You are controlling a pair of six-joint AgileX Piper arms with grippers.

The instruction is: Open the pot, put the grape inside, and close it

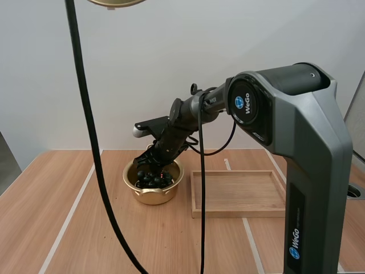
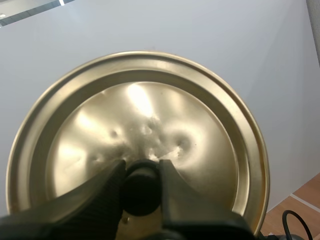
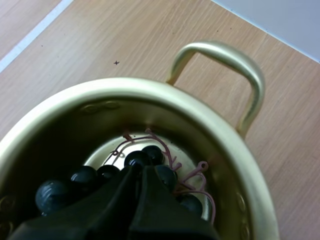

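Observation:
A golden pot (image 1: 153, 196) stands open on the wooden table, left of centre. A bunch of dark grapes (image 1: 151, 180) lies inside it. My right gripper (image 1: 151, 164) reaches down into the pot from the right. In the right wrist view its fingers lie close together, the right gripper (image 3: 141, 170) pinching the bunch among the grapes (image 3: 82, 177) and pink stems, inside the pot's rim (image 3: 200, 120). The golden lid (image 1: 117, 2) hangs high above the table. My left gripper (image 2: 141, 167) is shut on the lid's black knob (image 2: 141, 187).
A shallow wooden tray (image 1: 238, 192) lies just right of the pot. The right arm's grey base (image 1: 308, 171) stands at the near right. Bare table stretches to the left of and in front of the pot.

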